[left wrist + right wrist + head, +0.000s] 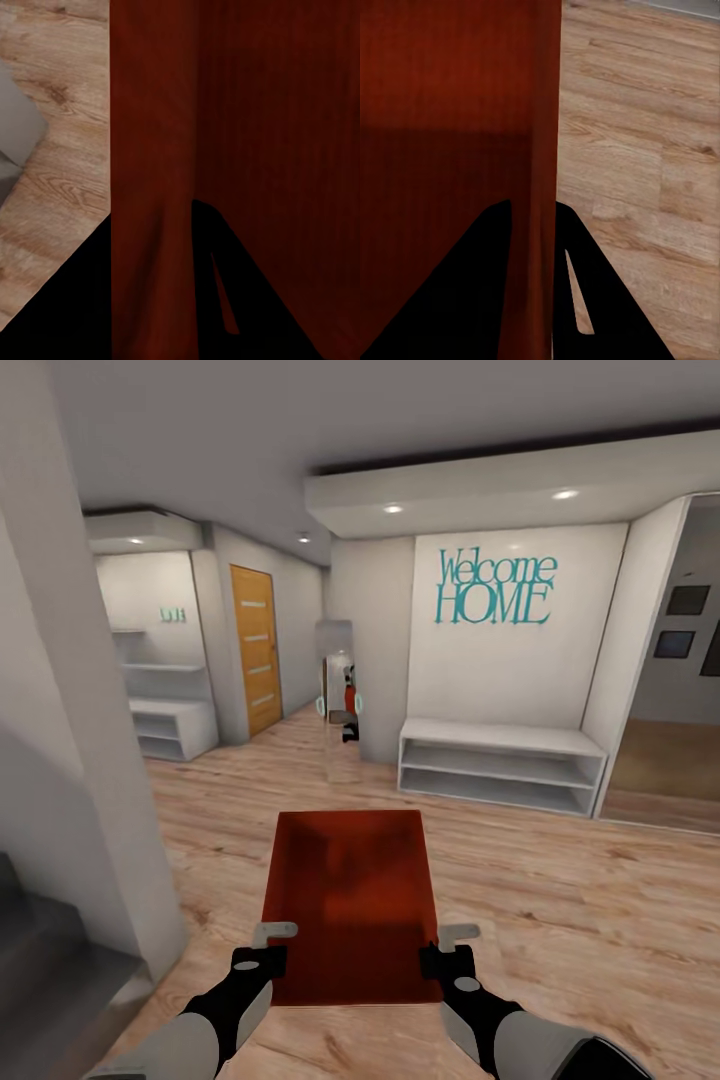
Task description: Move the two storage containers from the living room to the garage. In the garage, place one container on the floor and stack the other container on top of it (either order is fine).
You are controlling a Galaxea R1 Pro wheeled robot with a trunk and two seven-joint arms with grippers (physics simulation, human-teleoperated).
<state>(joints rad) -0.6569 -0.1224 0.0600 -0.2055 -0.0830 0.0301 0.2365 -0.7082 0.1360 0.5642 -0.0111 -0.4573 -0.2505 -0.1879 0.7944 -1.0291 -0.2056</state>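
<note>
An orange-red storage container [262,112] stands close before the camera, its wall edge running straight up the view. The left end effector [154,300] straddles that wall, one dark finger [67,300] outside it and the other inside. Beyond lies light wood plank floor [60,150], with a grey surface [15,127] at the edge.

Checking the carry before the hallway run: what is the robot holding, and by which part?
One orange-red storage container, held by both end effectors: left end effector on its left wall, right end effector on its right wall.

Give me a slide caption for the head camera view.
Both grippers, left and right, carry an orange-red storage container across a wood-floored hallway toward a "Welcome HOME" wall sign.
</note>
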